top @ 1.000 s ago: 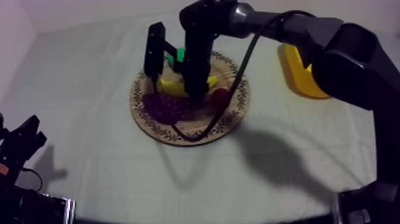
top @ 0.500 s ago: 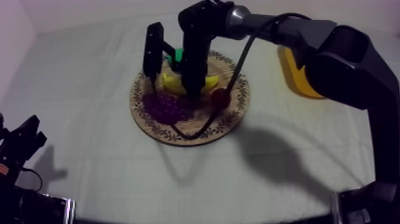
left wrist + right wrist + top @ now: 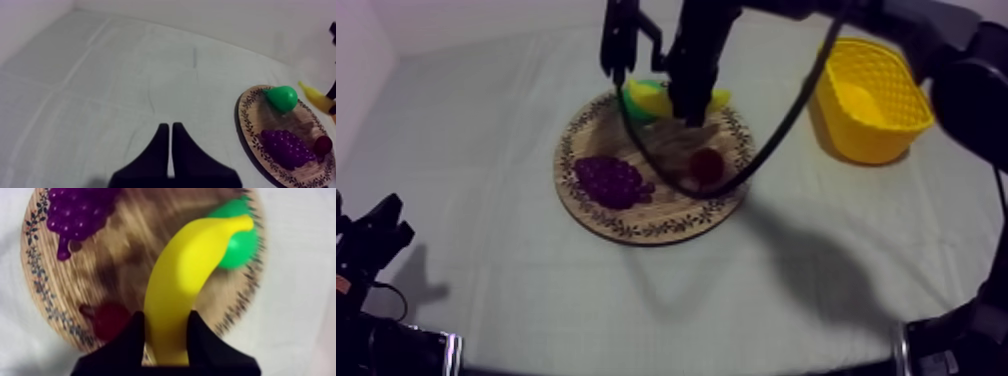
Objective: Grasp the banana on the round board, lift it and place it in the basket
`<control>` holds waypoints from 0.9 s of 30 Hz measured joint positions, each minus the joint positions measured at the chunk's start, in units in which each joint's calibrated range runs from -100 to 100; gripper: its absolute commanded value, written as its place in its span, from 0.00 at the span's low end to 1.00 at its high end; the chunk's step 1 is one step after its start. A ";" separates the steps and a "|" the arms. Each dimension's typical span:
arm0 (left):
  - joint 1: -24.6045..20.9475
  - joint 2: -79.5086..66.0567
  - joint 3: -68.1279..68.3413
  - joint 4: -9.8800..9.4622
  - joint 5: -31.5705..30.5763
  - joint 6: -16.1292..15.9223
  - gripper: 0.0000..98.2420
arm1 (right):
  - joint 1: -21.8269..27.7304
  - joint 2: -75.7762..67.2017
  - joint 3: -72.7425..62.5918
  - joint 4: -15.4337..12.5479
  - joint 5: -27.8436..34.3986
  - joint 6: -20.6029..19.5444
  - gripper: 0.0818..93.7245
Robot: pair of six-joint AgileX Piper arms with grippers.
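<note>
The right tool (image 3: 166,317) is clenched on the banana (image 3: 185,283), its two black fingers pressing the fruit's flanks near its middle. The rest of the curved body reaches out past the fingers, over the middle of the wooden board (image 3: 636,228). The banana looks clear of the board's surface, hanging above its far half near the pear (image 3: 237,250). The grapes (image 3: 611,180) and the small red fruit (image 3: 707,165) lie on the board's near half.

As a toy fruit, the banana is probably light, stiff and smooth-skinned. Weight should be no trouble, but a hold near the end could let the long free part swing or slide. Gripping across the thick middle is steadier.

The yellow basket (image 3: 856,140) stands well apart from the board on the right arm's side. The left tool (image 3: 171,126) is held above the counter well apart from the board on the opposite side, its fingers pressed together on nothing.
</note>
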State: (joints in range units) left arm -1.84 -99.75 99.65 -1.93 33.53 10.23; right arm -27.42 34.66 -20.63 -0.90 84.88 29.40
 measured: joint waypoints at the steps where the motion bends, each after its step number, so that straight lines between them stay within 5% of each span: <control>1: 0.00 0.00 0.00 0.00 0.00 0.00 0.00 | 0.42 -1.87 0.13 0.06 0.31 -0.22 0.12; 27: 0.00 0.00 0.00 0.00 0.00 0.00 0.00 | 14.24 -39.09 15.34 5.74 -4.06 -13.12 0.12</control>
State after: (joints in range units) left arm -1.84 -99.75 99.65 -1.93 33.53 10.23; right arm -13.19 -4.42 -5.29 4.84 80.82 16.28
